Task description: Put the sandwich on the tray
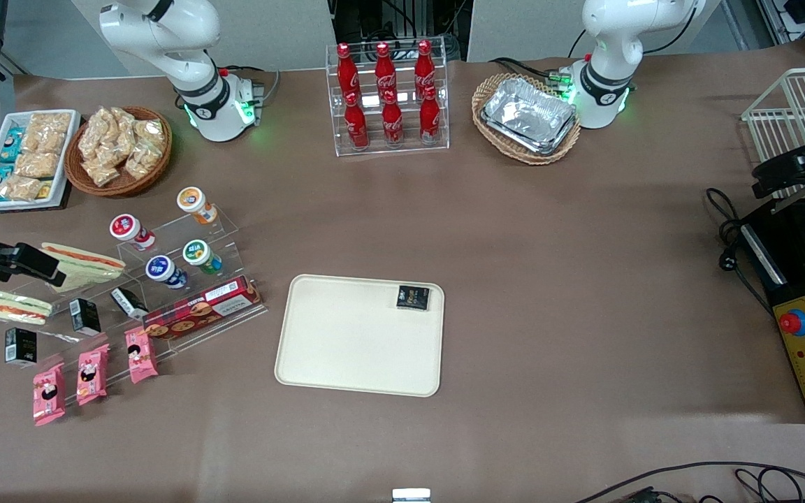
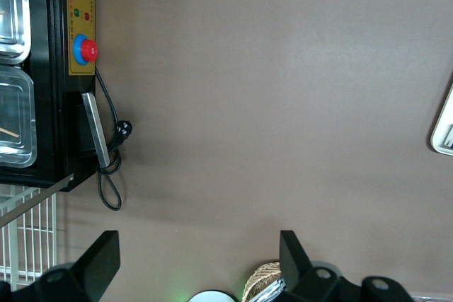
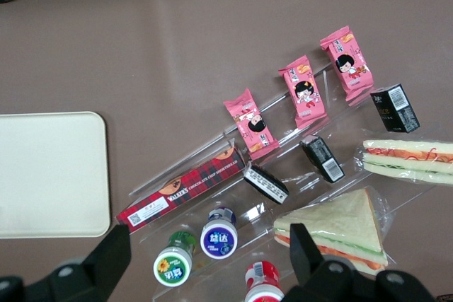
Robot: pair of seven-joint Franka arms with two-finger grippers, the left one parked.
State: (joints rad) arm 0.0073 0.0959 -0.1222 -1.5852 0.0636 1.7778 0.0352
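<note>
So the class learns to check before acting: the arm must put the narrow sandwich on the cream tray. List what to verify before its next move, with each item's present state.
1. Fingers open: ok, wide apart, nothing between.
2. Gripper over the sandwich: not ok, it hovers by the wedge sandwich instead.
3. Sandwich unobstructed: ok, nothing lies on it.
4. Tray has room: ok, only a black packet in one corner.
5. Gripper's height above the sandwich: cannot tell.
</note>
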